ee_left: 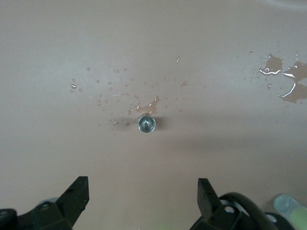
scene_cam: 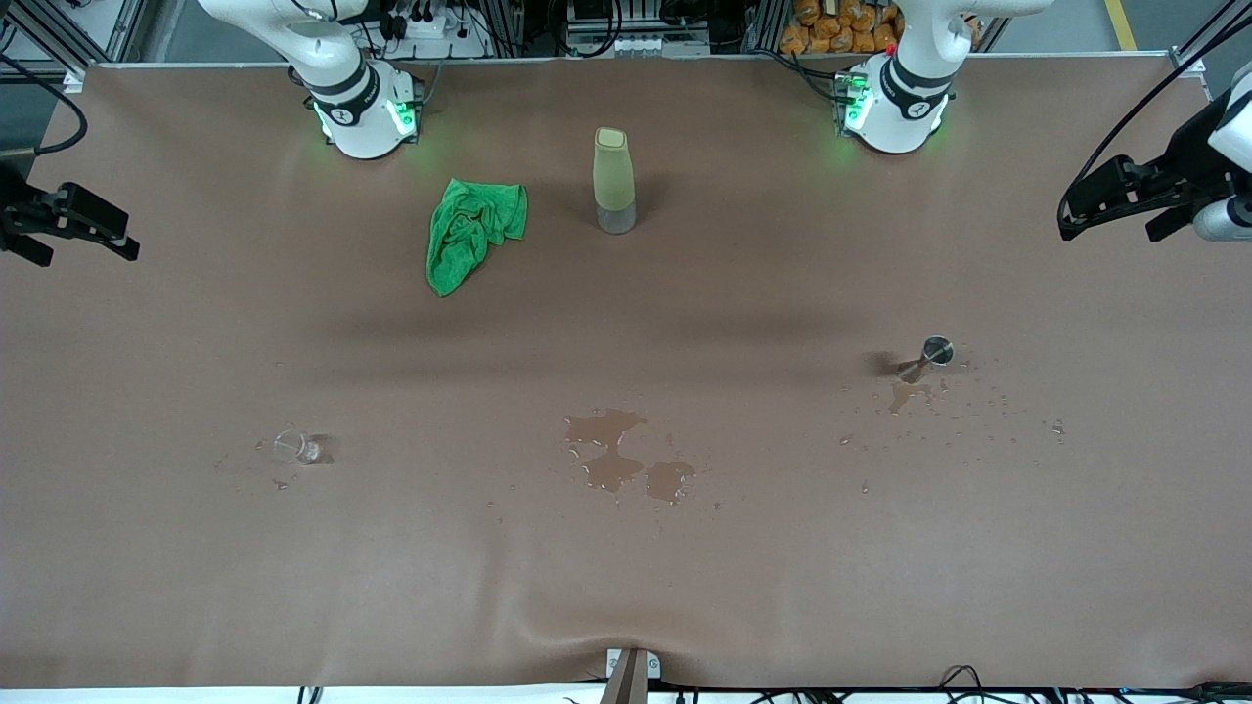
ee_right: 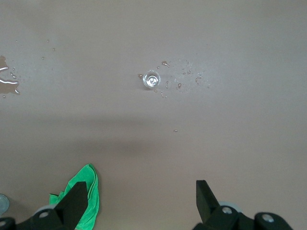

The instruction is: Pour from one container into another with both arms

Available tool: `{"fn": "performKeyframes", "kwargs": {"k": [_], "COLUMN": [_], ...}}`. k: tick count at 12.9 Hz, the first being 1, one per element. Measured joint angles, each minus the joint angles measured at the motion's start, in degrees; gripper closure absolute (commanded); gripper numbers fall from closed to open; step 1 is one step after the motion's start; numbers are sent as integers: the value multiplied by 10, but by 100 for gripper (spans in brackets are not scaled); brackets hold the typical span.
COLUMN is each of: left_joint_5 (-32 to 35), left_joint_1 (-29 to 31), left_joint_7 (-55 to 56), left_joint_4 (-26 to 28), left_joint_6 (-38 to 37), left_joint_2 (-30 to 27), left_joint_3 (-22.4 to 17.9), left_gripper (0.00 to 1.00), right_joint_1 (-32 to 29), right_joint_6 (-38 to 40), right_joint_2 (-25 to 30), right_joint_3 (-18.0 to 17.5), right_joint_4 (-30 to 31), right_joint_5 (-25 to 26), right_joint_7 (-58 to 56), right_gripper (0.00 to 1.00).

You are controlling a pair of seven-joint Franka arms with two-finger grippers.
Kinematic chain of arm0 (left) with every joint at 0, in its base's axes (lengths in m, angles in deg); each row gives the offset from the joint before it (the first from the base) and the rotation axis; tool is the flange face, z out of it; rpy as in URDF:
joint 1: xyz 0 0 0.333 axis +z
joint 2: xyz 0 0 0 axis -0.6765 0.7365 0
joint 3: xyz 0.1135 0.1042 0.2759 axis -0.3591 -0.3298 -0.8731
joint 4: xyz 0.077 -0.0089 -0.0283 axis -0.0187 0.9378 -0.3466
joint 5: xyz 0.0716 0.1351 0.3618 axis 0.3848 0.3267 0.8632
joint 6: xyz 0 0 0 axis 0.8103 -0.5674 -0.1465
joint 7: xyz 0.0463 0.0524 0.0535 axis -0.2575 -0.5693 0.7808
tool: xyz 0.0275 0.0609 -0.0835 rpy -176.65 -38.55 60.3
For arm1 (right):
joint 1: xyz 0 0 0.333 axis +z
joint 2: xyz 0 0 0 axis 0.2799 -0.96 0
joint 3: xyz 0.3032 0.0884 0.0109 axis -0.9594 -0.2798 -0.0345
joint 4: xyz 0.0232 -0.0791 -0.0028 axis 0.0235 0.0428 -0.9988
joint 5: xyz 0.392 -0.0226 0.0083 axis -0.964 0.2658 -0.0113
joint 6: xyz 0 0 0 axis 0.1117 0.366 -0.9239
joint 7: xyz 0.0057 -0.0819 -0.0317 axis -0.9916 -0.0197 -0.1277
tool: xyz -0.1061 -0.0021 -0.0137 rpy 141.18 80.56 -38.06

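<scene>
Two grippers: both up in the air with nothing in them, parked at the table's two ends
Left gripper: fingers spread wide, over the left arm's end of the table; wrist view looks straight down on the jigger
Right gripper: also wide apart, over the right arm's end; wrist view looks down on the cup
Cup: upright on the table, toward the right arm's end, droplets around it
Jigger: upright toward the left arm's end, ringed by droplets, small wet patch touching its base
Puddle: mid-table, between cup and jigger, brownish
Bottle: upright, farther from the front camera than the puddle
Cloth: green, crumpled, just beside the bottle toward the right arm's base
</scene>
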Motion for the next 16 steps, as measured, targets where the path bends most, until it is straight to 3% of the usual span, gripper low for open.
{"fn": "performKeyframes", "kwargs": {"k": [16], "left_joint_5": [0], "left_joint_1": [-7], "left_joint_7": [-15], "left_joint_4": [-5], "left_joint_6": [5], "left_joint_2": [15], "left_joint_3": [-2], "left_gripper": [0], "right_joint_1": [2], "right_joint_6": [23], "right_joint_2": [5], "right_joint_3": [3], "right_joint_4": [0], "right_joint_5": [0], "right_joint_7": [-1], "right_gripper": [0]}}
